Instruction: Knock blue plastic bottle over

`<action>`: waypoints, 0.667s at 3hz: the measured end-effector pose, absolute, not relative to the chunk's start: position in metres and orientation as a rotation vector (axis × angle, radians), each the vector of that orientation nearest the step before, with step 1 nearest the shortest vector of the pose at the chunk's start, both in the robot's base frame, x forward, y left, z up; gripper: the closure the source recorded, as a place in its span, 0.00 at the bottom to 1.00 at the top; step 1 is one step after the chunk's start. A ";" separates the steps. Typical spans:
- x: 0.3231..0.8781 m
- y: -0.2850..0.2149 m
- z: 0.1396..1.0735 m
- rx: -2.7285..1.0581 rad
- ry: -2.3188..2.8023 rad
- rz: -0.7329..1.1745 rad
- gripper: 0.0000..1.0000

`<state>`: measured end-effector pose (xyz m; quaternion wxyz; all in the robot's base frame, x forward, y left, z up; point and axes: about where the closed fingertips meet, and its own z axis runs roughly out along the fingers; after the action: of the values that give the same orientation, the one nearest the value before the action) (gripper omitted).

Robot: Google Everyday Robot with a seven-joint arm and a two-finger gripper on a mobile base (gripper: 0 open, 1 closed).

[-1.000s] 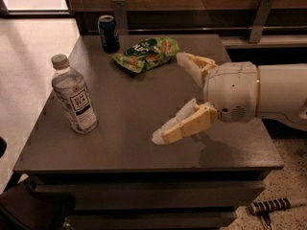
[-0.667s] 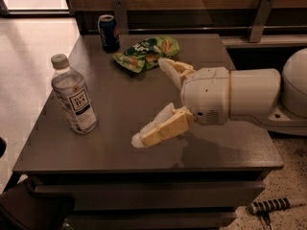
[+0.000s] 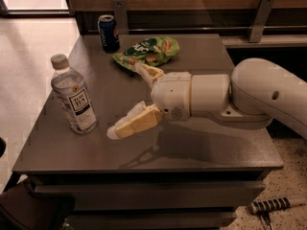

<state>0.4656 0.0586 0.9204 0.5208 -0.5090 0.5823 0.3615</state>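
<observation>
The blue plastic bottle point(image 3: 74, 98) stands upright on the bench point(image 3: 201, 150), just past the tip of the pincer's nearer finger, on the viewer's left of it. A narrow strip of bare bench shows between them, so they are near but not touching. The bottle is clear with a bluish tint, has a grey-white screw cap, and carries a white label with dark "TEA" lettering facing the camera. How full it is I cannot tell.

The pincer point(image 3: 125, 99) hovers low over the middle of the bench with its two cream-coloured fingers spread wide and nothing between them. Its nearer finger point(image 3: 136, 123) slants down toward the bottle's base, and the farther one point(image 3: 149, 74) points up and away. The gap between them opens toward the bottle. Behind the pincer, the thick white arm point(image 3: 249, 95) runs off to the viewer's right.

Just beyond the farther finger lies a green snack bag point(image 3: 149, 51), crumpled and flat on the bench. Farther back, well apart from the pincer, a dark blue soda can point(image 3: 108, 32) stands upright near the back edge.
</observation>
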 end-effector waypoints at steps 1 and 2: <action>0.478 0.084 0.913 -1.198 1.380 0.898 0.00; 0.480 0.119 0.912 -1.184 1.364 0.925 0.00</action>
<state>0.4799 0.1187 0.9123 0.5278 -0.4957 0.5709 0.3871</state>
